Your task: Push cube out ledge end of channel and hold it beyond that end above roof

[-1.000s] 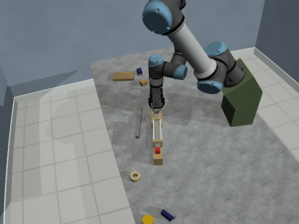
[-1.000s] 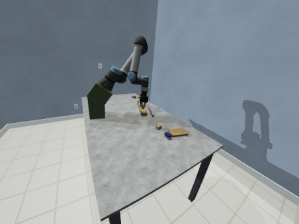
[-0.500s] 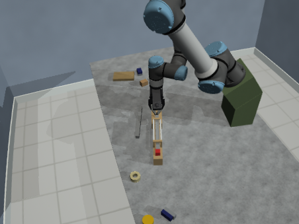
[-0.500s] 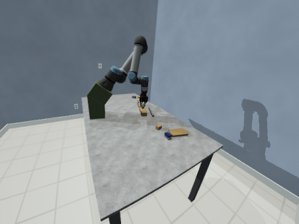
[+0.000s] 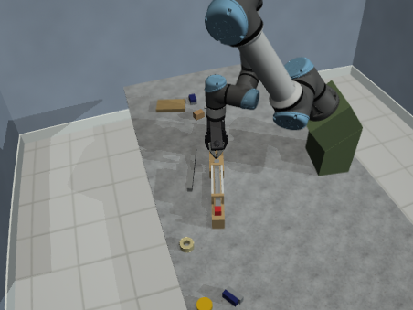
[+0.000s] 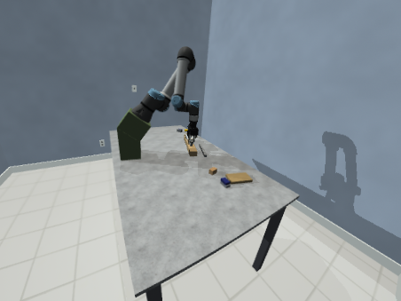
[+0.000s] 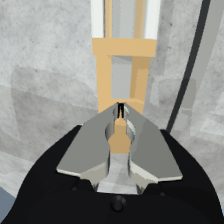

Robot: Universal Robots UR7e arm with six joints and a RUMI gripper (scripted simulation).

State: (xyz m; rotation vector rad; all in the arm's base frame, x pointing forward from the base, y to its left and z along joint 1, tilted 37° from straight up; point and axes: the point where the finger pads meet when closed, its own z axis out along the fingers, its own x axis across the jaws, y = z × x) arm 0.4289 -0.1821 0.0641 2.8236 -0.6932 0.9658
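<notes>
A grey mottled table (image 6: 186,210) stands on pale tiles (image 6: 49,228), apparently cornered by blue walls (image 6: 302,77).

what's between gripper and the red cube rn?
Top view: only the channel itself. Its roofed run spans from the shut gripper at one end to the cube near the other; nothing else shows.

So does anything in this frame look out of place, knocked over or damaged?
Nothing stands out. The wooden channel lies flat and straight on the table, the red cube sits near its far end, and the gripper hangs shut at the near end. The grey rod lies alongside, apart.
</notes>
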